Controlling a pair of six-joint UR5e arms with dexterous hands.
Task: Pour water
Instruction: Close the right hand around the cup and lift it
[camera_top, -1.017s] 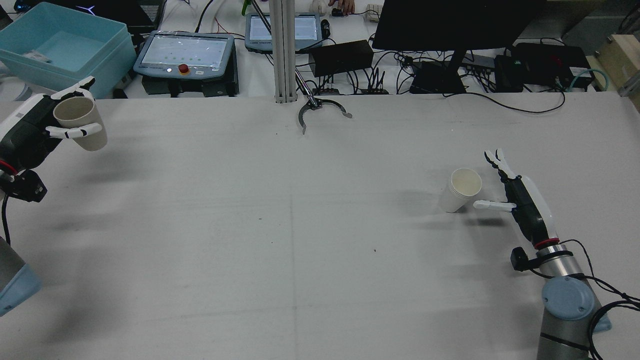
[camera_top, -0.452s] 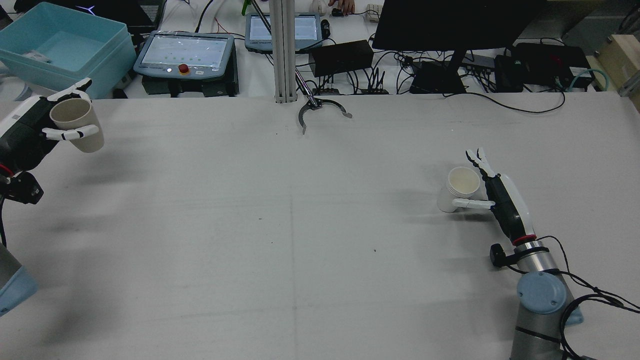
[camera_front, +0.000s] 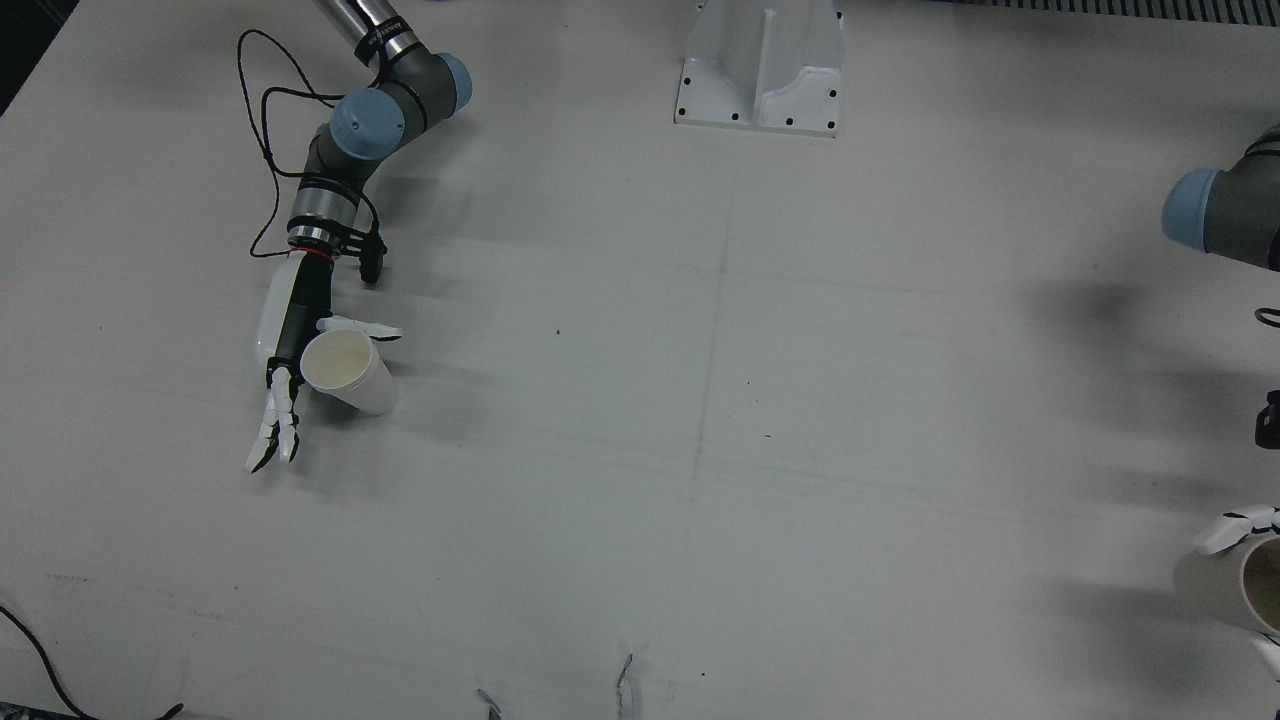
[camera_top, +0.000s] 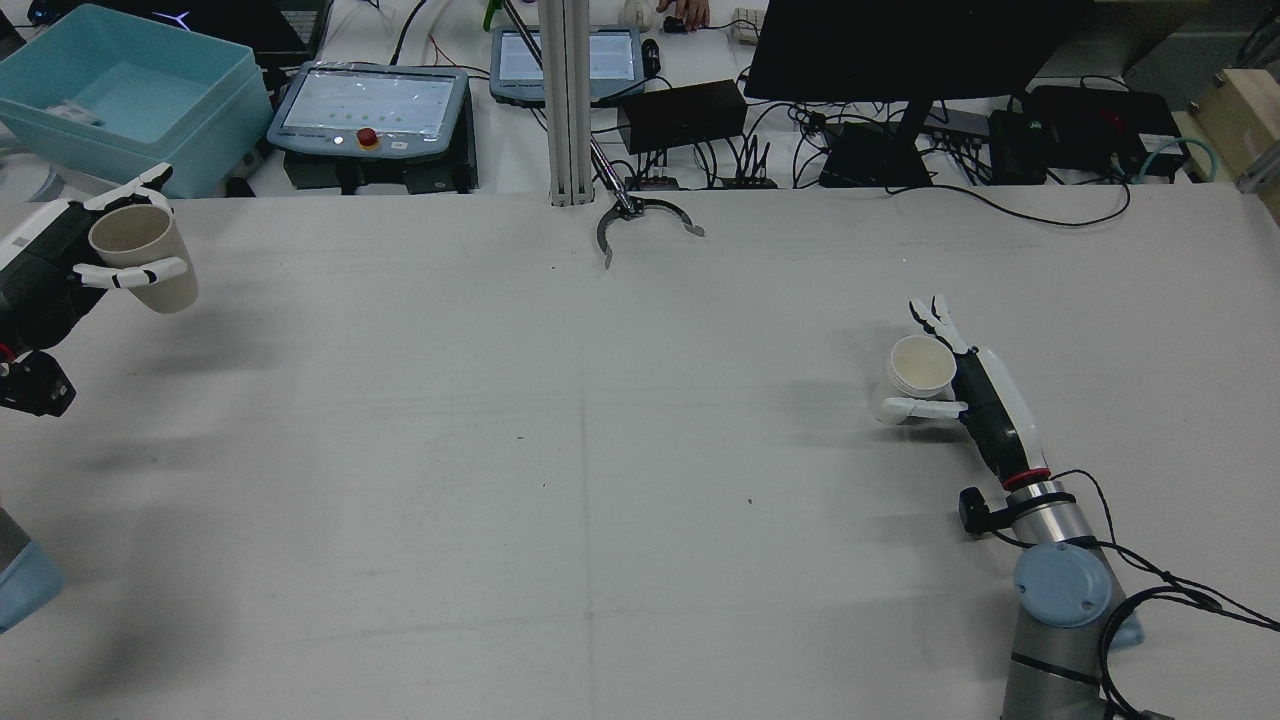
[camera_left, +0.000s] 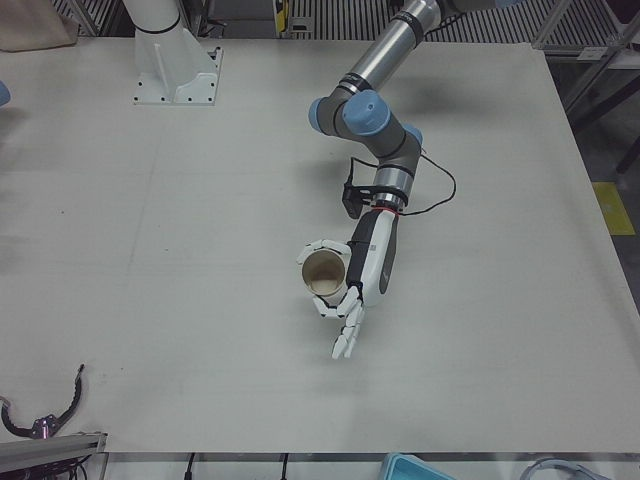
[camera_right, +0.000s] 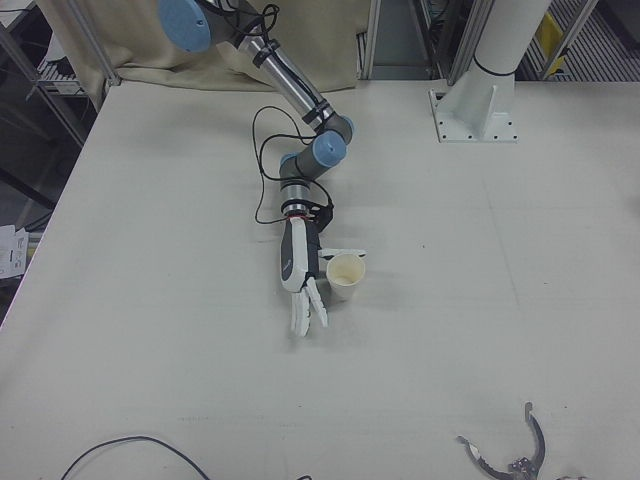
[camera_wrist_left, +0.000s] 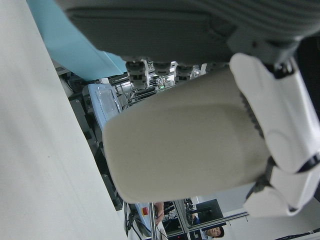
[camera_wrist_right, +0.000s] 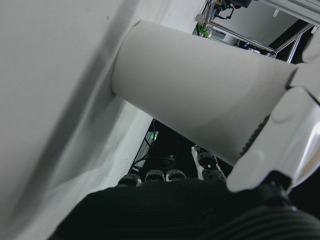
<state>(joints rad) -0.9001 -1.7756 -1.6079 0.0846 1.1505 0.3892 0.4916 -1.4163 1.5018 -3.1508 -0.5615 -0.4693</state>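
Mostly bare white table (camera_top: 600, 480), cluttered bench (camera_top: 700, 150) behind

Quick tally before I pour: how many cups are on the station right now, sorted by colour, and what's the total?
Beige cup, held off the table in the left hand: 1
White cup, standing on the table with the right hand against it: 1
Total: 2 cups

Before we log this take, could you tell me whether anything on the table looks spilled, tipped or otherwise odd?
No spill shows. The white cup stands upright by the open right hand; the left hand holds the tan cup upright. Nothing odd: the curved metal piece at the far edge is fixed to a rod.
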